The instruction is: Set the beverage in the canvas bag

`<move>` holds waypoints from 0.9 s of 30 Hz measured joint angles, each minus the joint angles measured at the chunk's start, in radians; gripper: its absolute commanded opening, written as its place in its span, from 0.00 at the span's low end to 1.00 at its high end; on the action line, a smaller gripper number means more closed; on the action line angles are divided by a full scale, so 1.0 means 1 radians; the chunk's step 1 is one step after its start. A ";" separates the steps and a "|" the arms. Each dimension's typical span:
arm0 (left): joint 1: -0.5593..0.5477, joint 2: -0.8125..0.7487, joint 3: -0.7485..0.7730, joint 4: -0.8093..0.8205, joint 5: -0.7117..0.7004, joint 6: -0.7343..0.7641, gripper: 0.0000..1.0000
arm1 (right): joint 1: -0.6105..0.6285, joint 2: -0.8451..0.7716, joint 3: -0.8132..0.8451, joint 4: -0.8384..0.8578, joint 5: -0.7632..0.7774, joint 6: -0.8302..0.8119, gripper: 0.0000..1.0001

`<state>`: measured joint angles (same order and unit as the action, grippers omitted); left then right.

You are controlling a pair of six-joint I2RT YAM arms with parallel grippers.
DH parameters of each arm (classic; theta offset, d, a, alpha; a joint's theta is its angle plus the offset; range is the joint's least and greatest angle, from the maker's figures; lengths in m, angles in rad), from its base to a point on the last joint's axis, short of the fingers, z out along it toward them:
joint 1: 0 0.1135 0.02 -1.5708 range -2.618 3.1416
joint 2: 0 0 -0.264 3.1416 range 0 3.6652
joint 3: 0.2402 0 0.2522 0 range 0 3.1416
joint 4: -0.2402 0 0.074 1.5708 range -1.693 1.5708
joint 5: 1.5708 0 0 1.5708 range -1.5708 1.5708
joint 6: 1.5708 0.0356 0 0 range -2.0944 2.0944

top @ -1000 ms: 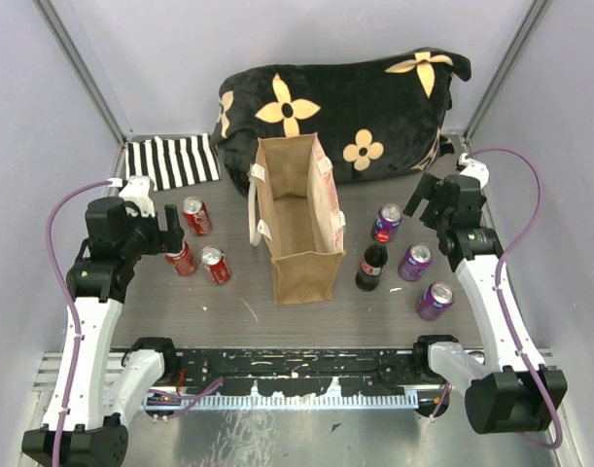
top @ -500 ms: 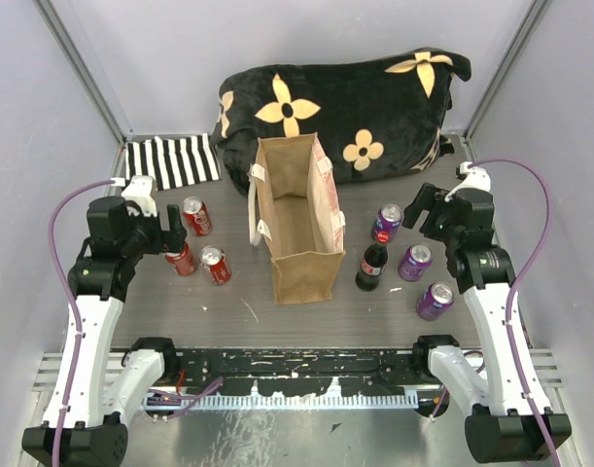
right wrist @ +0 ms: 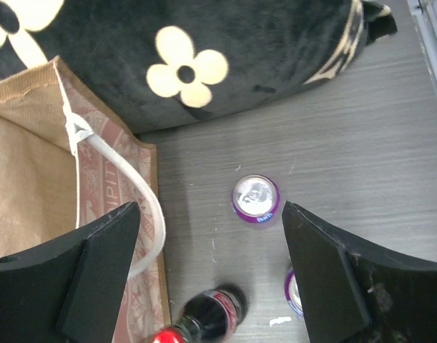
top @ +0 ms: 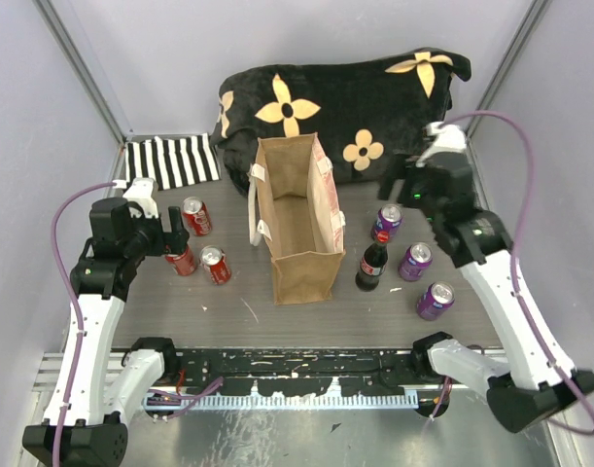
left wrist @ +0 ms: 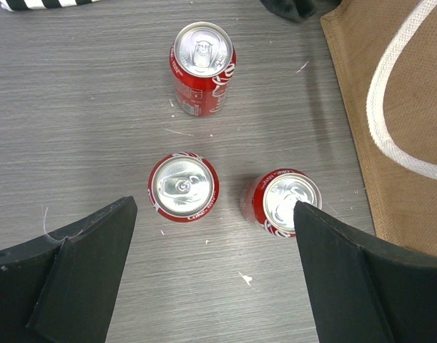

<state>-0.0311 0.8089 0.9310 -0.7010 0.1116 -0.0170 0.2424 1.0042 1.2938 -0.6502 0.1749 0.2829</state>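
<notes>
Nothing has yet gone into the canvas bag (top: pixel 304 277), which stands upright and open-mouthed at the middle of the worktop (top: pixel 228 316), in front of a black cushion with tan flowers (top: pixel 335 107). From above, no drink shows inside it. Every beverage stands outside: three red cola cans (top: pixel 196 216) to the bag's left, and a cola bottle (top: pixel 371 265) and three purple cans (top: pixel 415 262) to its right. The left gripper (left wrist: pixel 213 206) hovers over the two nearer red cans, its jaws spread wide and holding nothing. The right gripper (right wrist: pixel 209 207) hangs above the farthest purple can, beside the bag's cream handle, its jaws likewise spread and empty. By this showing the whole job is ahead: a drink must be gripped, lifted over the rim and lowered in.
</notes>
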 measured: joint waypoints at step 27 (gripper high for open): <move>0.000 -0.026 -0.018 -0.016 0.023 -0.015 0.98 | 0.615 -0.112 -0.327 -0.101 0.635 0.256 0.86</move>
<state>-0.0311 0.7830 0.9134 -0.7174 0.1341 -0.0319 0.8574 0.8925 0.9672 -0.7509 0.8097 0.5385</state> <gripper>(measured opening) 0.979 0.868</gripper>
